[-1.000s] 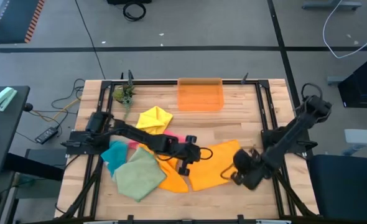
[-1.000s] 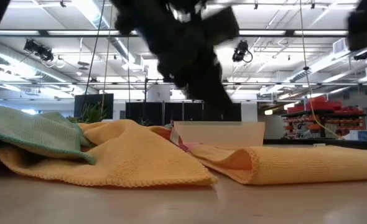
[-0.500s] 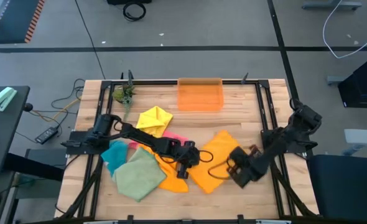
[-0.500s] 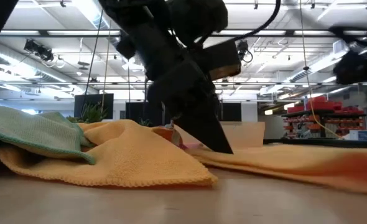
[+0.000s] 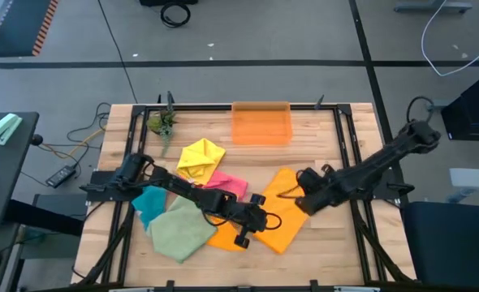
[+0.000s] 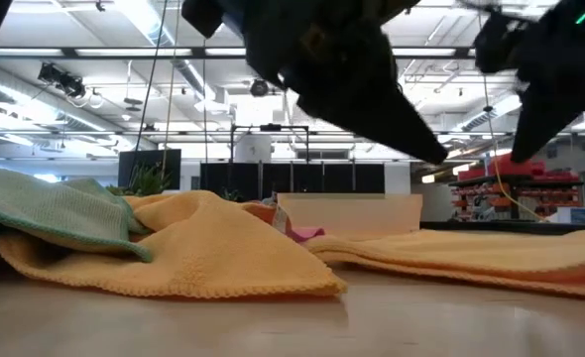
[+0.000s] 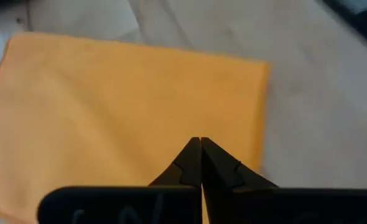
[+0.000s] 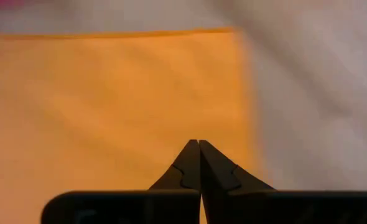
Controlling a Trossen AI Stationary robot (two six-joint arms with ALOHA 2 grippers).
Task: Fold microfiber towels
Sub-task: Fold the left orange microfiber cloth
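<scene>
High view: the orange towel (image 5: pixel 282 209) lies flat on the desk (image 5: pixel 321 251), on the near side of the orange bin (image 5: pixel 261 124). It looks soft, light and limp, best pinched at a corner or hem. The left hand (image 5: pixel 252 229) sits at its near edge, the right hand (image 5: pixel 302 193) at its far side.

Left wrist view: the left hand is pressed together above the cloth, holding nothing.

Right wrist view: the right hand is likewise pressed together and empty.
</scene>
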